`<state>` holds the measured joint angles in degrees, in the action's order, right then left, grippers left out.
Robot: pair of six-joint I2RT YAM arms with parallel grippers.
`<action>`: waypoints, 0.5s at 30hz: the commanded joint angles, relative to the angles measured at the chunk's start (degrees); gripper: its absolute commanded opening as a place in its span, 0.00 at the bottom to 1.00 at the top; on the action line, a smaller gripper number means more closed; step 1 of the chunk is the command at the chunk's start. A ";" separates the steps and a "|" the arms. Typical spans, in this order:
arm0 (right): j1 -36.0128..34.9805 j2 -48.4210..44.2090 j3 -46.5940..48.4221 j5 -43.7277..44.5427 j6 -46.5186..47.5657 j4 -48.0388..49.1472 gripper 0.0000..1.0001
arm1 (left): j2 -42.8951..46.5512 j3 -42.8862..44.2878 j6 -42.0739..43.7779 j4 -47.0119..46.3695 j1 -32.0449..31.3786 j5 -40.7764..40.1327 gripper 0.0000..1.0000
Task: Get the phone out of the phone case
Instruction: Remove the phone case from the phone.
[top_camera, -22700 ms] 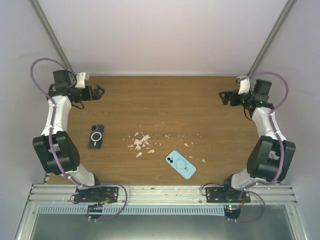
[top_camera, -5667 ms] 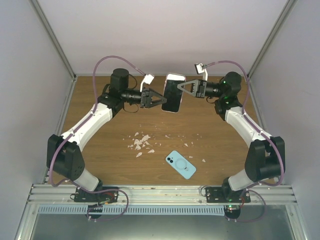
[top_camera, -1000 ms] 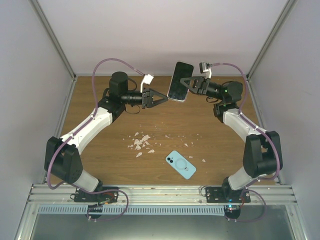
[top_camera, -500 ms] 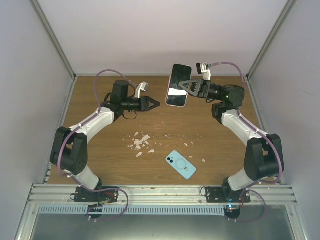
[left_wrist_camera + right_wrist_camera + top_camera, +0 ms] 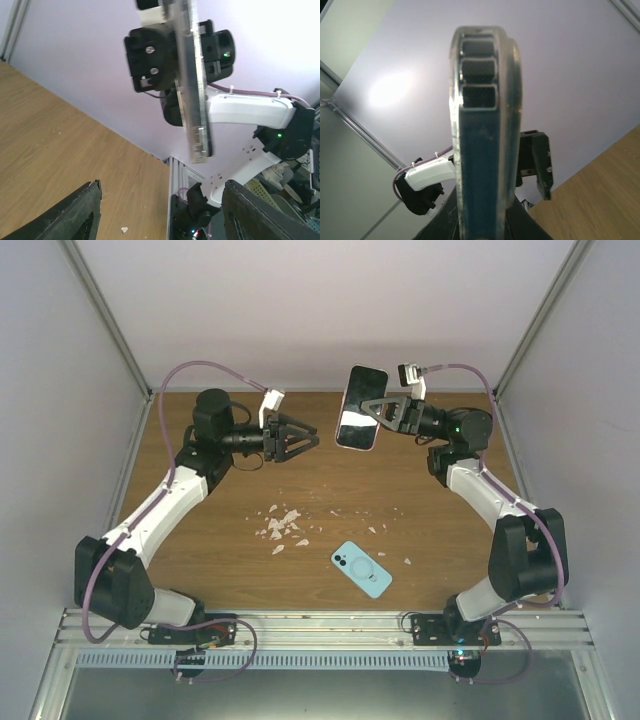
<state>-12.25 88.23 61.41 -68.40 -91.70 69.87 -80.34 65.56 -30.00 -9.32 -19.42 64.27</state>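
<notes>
Clamping phone (image 5: 360, 408) alone — right tool (image 5: 378, 412); left tool (image 5: 308, 438) withdrawn.

Holding the cased phone (image 5: 360, 408) upright in the air above the far middle of the table (image 5: 200, 540), clamped in the right gripper (image 5: 369, 412) reaching in from the right. Facing it from the left with the left gripper (image 5: 308, 440) spread, near but not touching. Showing scraps (image 5: 280, 524) lying on the table left of centre, with a second phone (image 5: 361, 569) lying just right of them and closer to the bases.

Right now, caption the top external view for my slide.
Right end effector holds a phone aloft opposite the open left end effector; a blue phone lies below.
</notes>
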 commanded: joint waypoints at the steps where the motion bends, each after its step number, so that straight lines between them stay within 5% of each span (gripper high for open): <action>1: 0.21 -1.55 0.29 1.74 2.13 1.17 0.01 | 1.62 0.86 1.11 -2.02 -1.25 1.76 0.66; 15: -0.62 -1.69 0.38 1.34 2.40 1.24 0.01 | -1.42 4.37 0.98 1.52 -4.38 -3.71 0.62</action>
<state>-12.38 88.18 61.41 -68.45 -90.61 68.95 -80.62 68.20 -28.56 -6.63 -23.18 61.84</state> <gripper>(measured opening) 0.104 0.629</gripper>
